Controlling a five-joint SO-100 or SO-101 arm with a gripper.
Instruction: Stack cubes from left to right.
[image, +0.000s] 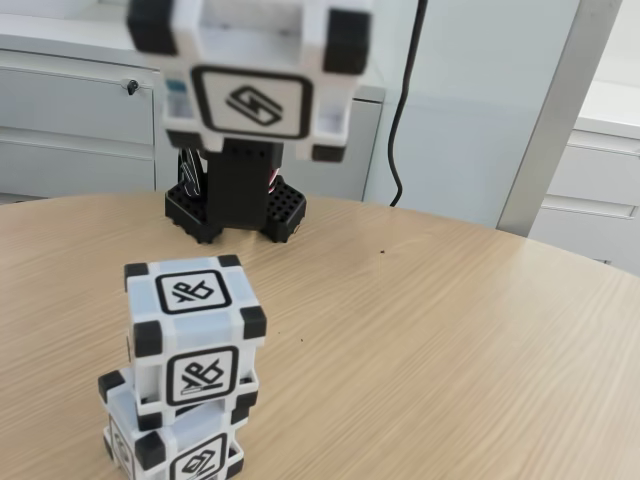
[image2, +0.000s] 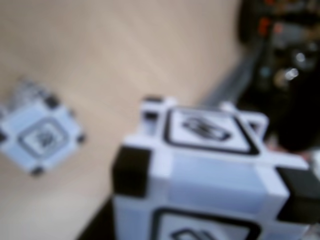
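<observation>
Two white cubes with black corners stand stacked at the lower left of the fixed view, the upper cube (image: 195, 335) sitting slightly skewed on the lower cube (image: 175, 440). A third cube (image: 255, 75) hangs high in the air, above the stack and nearer the camera. The wrist view shows this cube (image2: 210, 165) close up and blurred, carried by my gripper (image2: 200, 210), whose fingers are mostly hidden behind it. The stack (image2: 40, 132) appears from above, off to the left of the held cube in the wrist view.
The arm's black base (image: 235, 195) stands on the round wooden table (image: 450, 330) behind the stack. A black cable (image: 405, 100) hangs at the back. Grey cabinets (image: 70, 120) line the wall beyond the table's far edge.
</observation>
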